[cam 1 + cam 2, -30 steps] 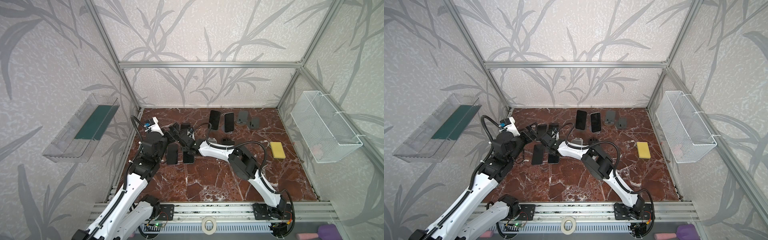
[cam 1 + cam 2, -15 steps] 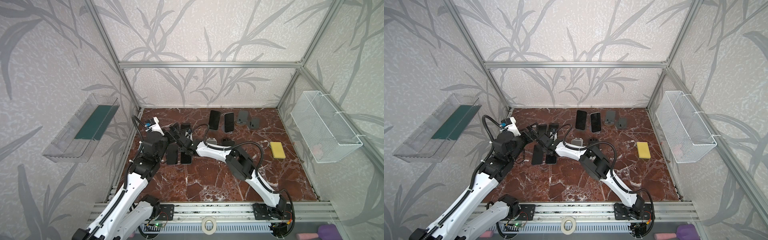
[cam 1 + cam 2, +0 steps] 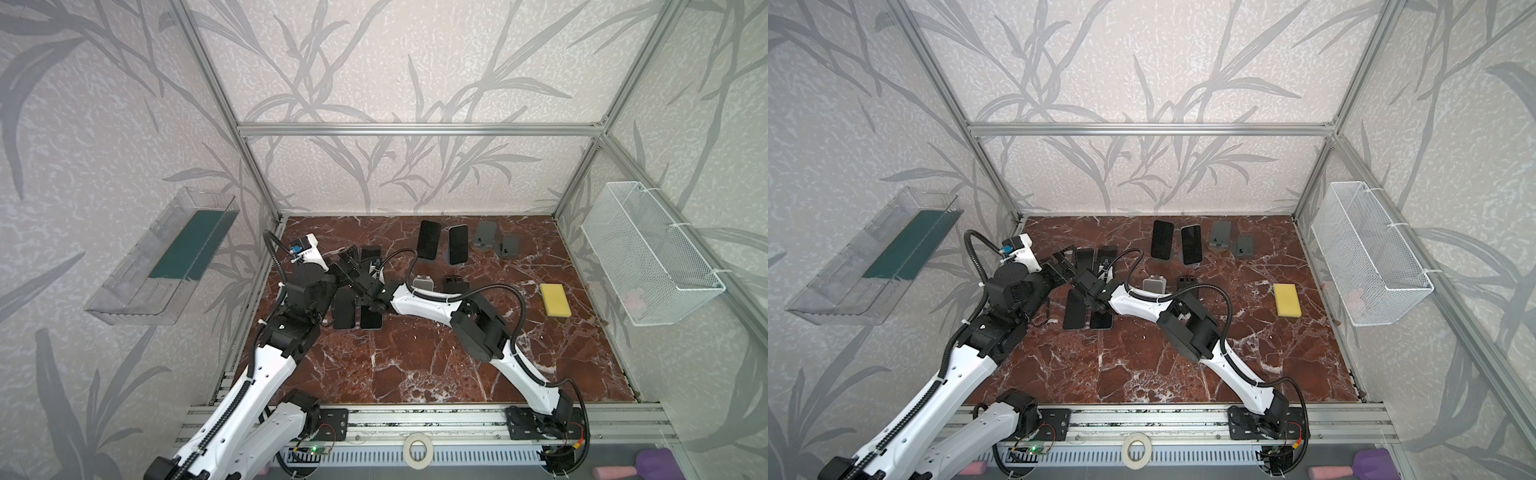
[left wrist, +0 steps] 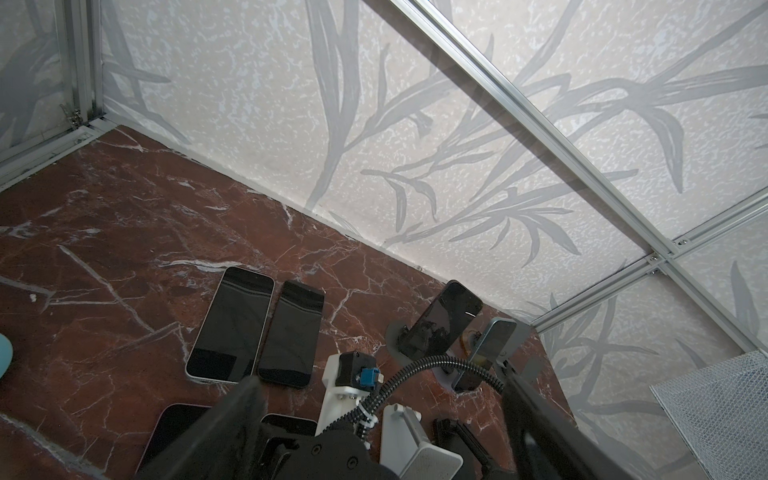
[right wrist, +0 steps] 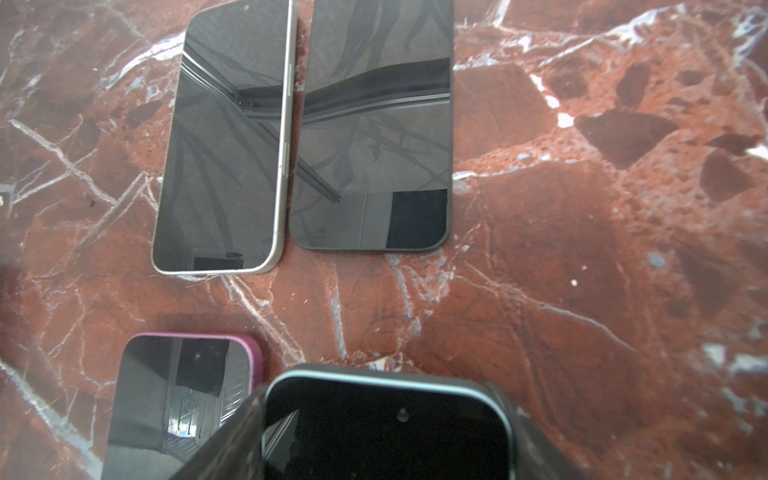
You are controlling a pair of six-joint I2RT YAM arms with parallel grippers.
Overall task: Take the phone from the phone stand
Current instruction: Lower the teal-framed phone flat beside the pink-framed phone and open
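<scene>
The right gripper (image 5: 376,388) is over the left part of the marble table (image 3: 415,365) and grips the phone (image 5: 386,436) by its two long edges. The phone has a dark screen and a pale blue rim. The fingers (image 5: 226,440) lie against both of its sides, so the jaws stand at a middle width, closed around it. In a top view the phone (image 3: 371,319) is flat and low, just beside a pink-cased phone (image 5: 183,399). Whether it touches the marble I cannot tell, because the wrist hides that end. It is apart from the white phone stand (image 3: 424,284), which stands just behind the right forearm. Beyond the held phone two more lie side by side on the marble — a white-rimmed phone (image 5: 228,137) and a black phone (image 5: 378,124), almost touching. The left gripper (image 4: 377,372) hovers above the right wrist with its jaws wide apart, holding nothing.
</scene>
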